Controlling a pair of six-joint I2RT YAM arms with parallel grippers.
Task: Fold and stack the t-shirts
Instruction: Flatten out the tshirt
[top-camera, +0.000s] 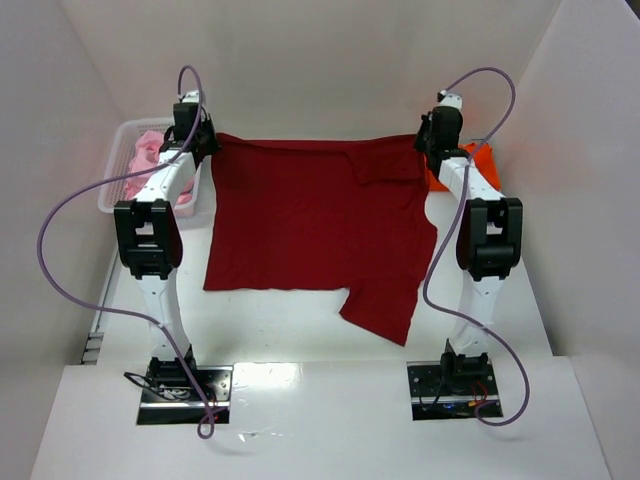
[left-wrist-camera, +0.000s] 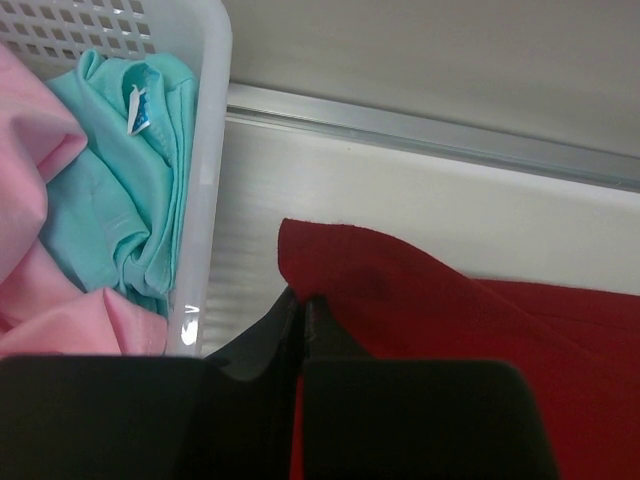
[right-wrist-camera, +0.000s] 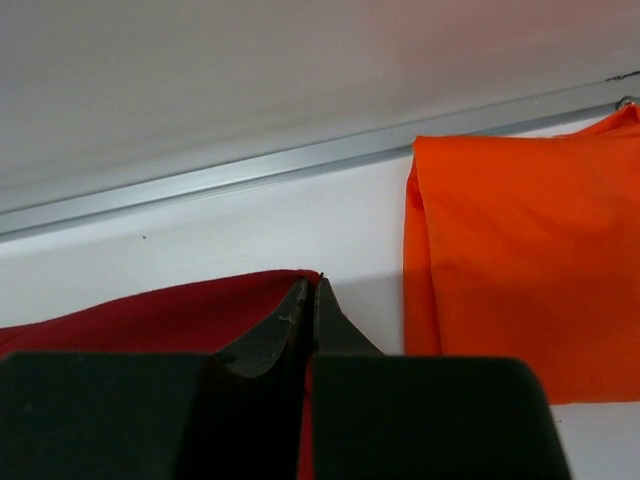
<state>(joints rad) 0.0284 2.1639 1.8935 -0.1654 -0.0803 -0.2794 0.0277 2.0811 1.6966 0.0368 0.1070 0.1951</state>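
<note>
A large dark red t-shirt (top-camera: 320, 220) lies spread flat across the middle of the table, one sleeve toward the near right. My left gripper (left-wrist-camera: 302, 298) is shut on its far left corner (left-wrist-camera: 330, 250), with red cloth showing between the jaws. At the far right corner (right-wrist-camera: 200, 305) my right gripper (right-wrist-camera: 312, 285) is likewise shut, pinching the red edge. In the top view both grippers (top-camera: 205, 142) (top-camera: 432, 140) sit at the shirt's far edge. A folded bright orange t-shirt (right-wrist-camera: 520, 260) lies just right of the right gripper. A teal t-shirt (left-wrist-camera: 120, 190) and pink t-shirts (left-wrist-camera: 40, 170) fill the basket.
The white mesh basket (left-wrist-camera: 205, 150) stands at the far left, right beside the left gripper, also visible in the top view (top-camera: 112, 195). White walls close in the table on the left, right and back. A metal rail (right-wrist-camera: 250, 165) runs along the back edge.
</note>
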